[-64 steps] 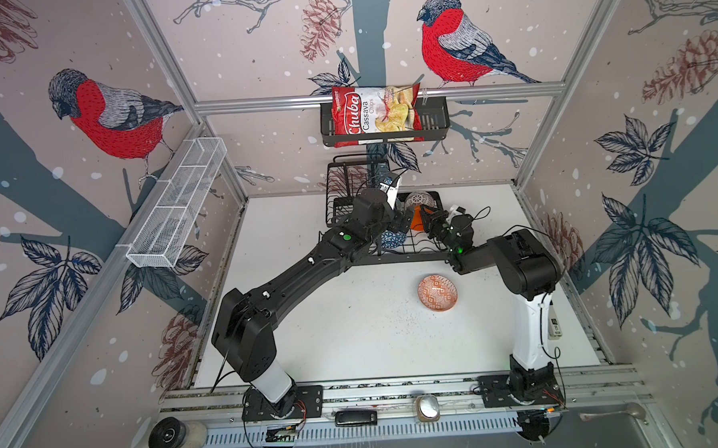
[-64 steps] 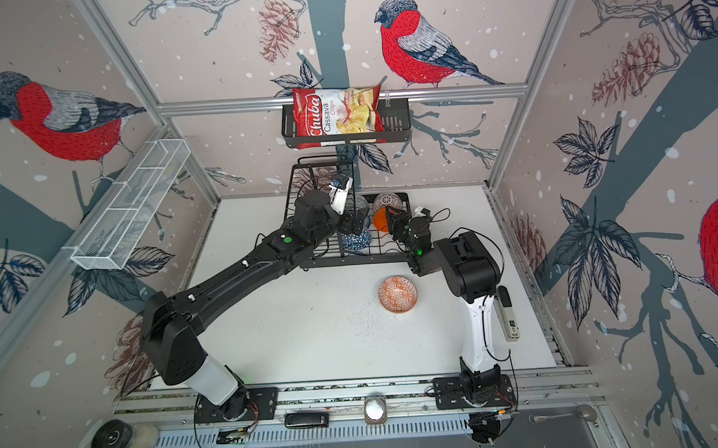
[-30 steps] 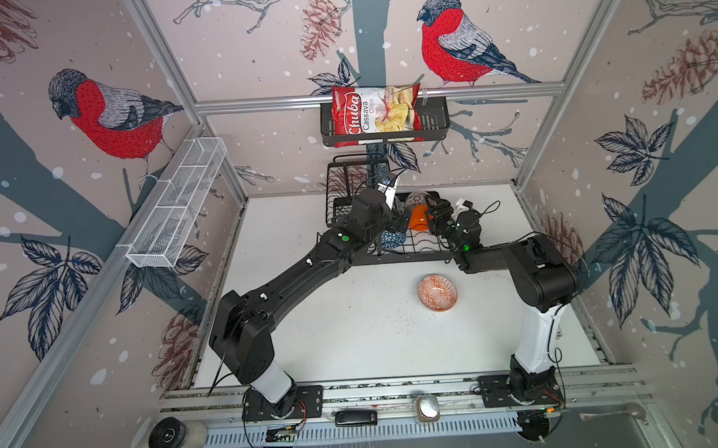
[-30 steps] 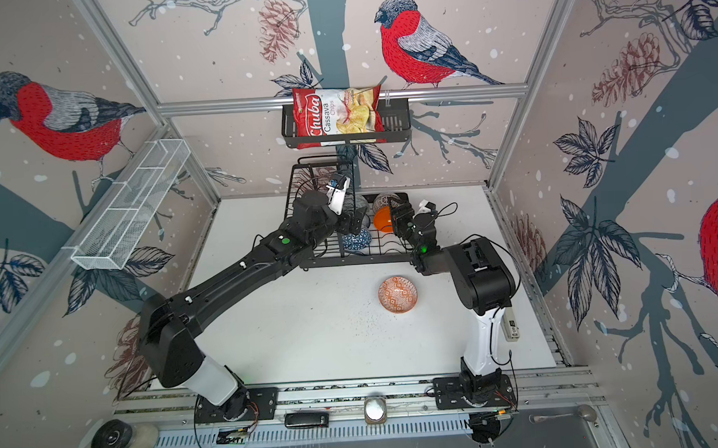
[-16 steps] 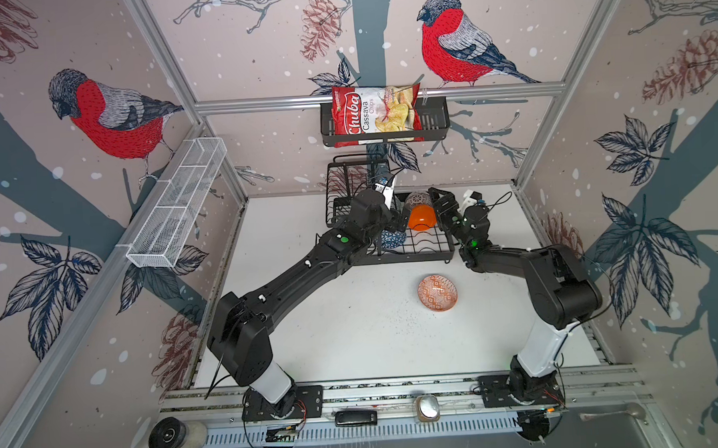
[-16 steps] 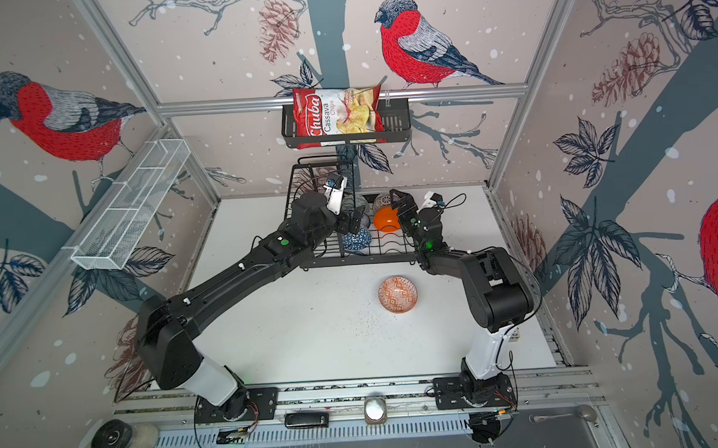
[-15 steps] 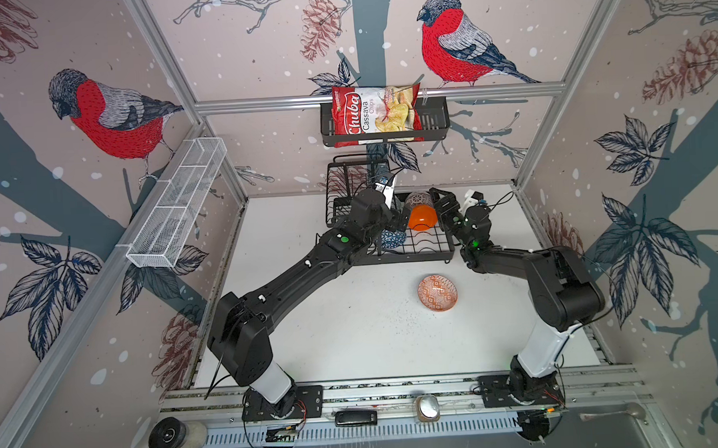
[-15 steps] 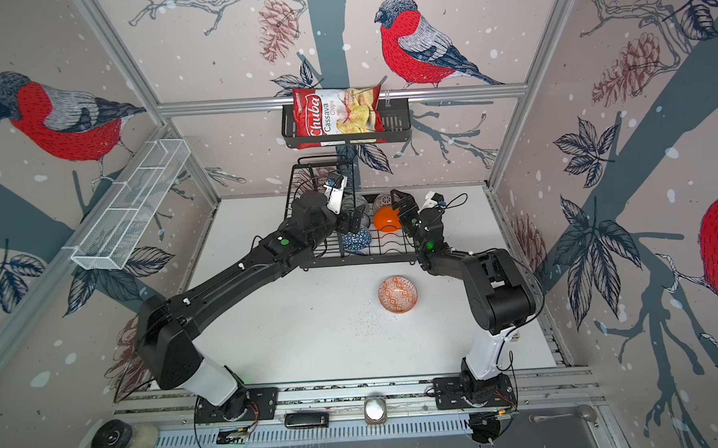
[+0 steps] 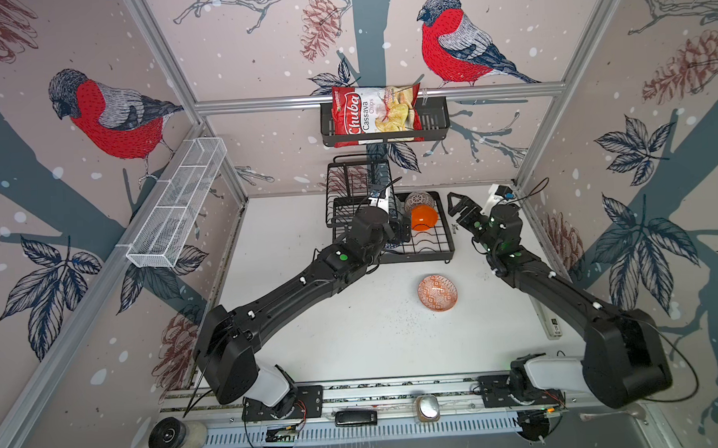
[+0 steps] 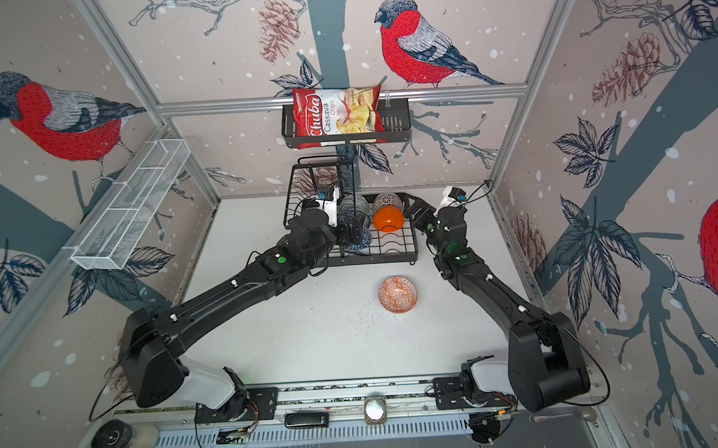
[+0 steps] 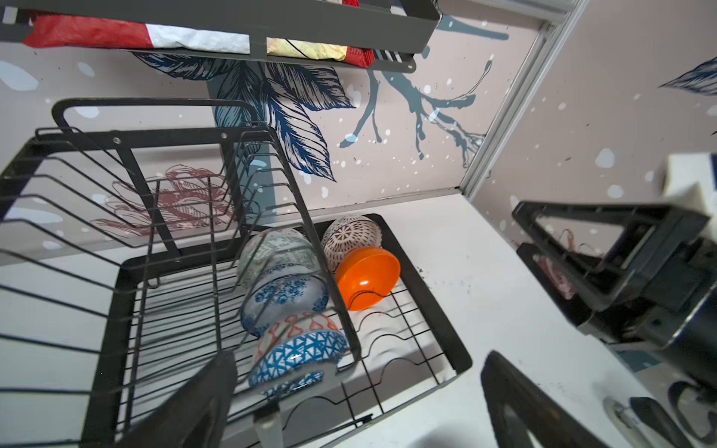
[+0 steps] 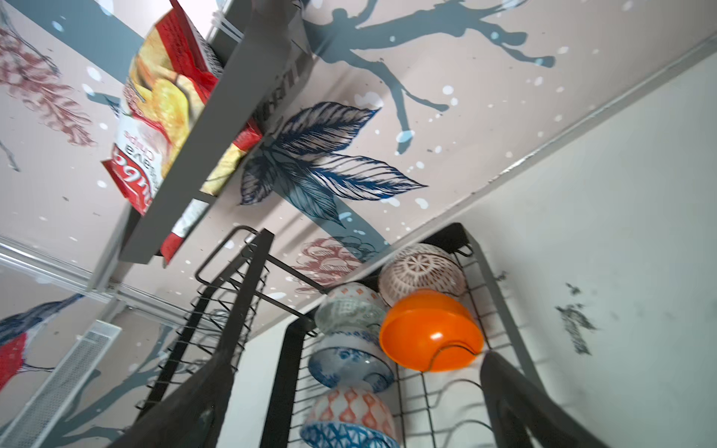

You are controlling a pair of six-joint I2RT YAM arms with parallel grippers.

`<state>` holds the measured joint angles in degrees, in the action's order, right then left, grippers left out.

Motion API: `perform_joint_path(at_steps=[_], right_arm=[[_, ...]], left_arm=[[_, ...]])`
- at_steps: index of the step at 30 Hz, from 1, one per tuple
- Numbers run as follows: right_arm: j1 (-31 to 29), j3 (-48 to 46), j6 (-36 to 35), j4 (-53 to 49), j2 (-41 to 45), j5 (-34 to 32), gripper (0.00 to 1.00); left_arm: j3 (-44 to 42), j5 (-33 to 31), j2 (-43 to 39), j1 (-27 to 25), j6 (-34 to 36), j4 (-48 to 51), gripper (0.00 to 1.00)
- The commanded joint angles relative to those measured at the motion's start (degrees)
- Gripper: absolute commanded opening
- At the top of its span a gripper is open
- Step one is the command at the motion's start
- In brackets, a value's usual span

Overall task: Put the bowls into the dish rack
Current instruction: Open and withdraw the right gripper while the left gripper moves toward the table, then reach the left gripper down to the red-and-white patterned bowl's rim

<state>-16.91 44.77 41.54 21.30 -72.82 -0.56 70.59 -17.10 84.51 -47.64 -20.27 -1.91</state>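
Right gripper [image 9: 456,213] backed off black wire dish rack [image 9: 425,257], jaws wide, empty. Nearest: orange-red geometric patterned bowl [image 9: 437,292] upright on white tabletop [image 9: 311,318], last one out; pinch rim, tilt onto edge. Farther: left gripper [image 10: 354,228] wide, empty, over rack; free slots before plain glossy orange bowl [image 9: 423,218].

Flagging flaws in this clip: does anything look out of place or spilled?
One orange-red patterned bowl sits upright on the table, outside the dish rack. Dark specks are scattered beside it.
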Motion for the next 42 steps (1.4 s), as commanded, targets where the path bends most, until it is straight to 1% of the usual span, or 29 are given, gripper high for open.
perform_joint_path(at_steps=[1,5,9,14,18,21,26,28,32,35,40,42], right_arm=[[0.64,-3.55,-3.69,-7.95,4.22,-1.96,1.0],[0.83,-8.1,-2.98,-10.45,9.23,-1.2,1.0],[0.87,-10.75,-3.04,-13.27,13.78,-0.77,1.0],[0.87,-12.55,-3.17,-16.95,18.82,-1.19,1.0],[0.83,-13.96,-3.48,-19.1,21.19,-1.59,1.0],[0.87,-14.88,-3.71,-20.63,22.25,-2.12,1.0],[0.85,-16.67,-3.83,-21.53,24.92,-3.09,1.0],[0.85,-17.15,-3.88,-22.21,25.9,-3.67,1.0],[0.91,-18.86,-3.66,-22.29,27.97,-5.16,1.0],[0.96,-20.18,-3.55,-21.72,29.68,-5.95,1.0],[1.06,-21.04,-3.78,-21.65,31.1,-6.39,1.0],[1.14,-21.2,-4.01,-21.74,31.13,-6.34,1.0]], left_arm=[[-2.73,0.2,-1.5,-2.32,-6.77,5.25,0.98],[-5.68,-4.95,-4.85,-6.47,-8.22,6.77,0.98],[-10.33,-6.35,-8.13,-8.87,-11.55,5.94,0.98],[-17.29,-4.31,-9.11,-11.54,-17.87,2.83,0.98],[-19.94,-3.84,-7.61,-14.83,-21.41,0.51,0.98],[-20.76,-1.7,-5.64,-15.83,-23.6,-0.49,0.98],[-18.04,1.01,-0.61,-15.82,-26.11,1.78,0.98],[-17.44,3.44,0.99,-15.82,-26.24,1.07,0.98],[-16.68,5.23,4.81,-15.89,-28.28,-0.61,0.98],[-15.12,6.88,7.8,-15.84,-28.26,-0.8,0.98],[-11.47,7.08,12.35,-15.89,-27.87,1.41,0.97],[-10.13,7.13,14.3,-15.79,-27.12,1.85,0.95]])
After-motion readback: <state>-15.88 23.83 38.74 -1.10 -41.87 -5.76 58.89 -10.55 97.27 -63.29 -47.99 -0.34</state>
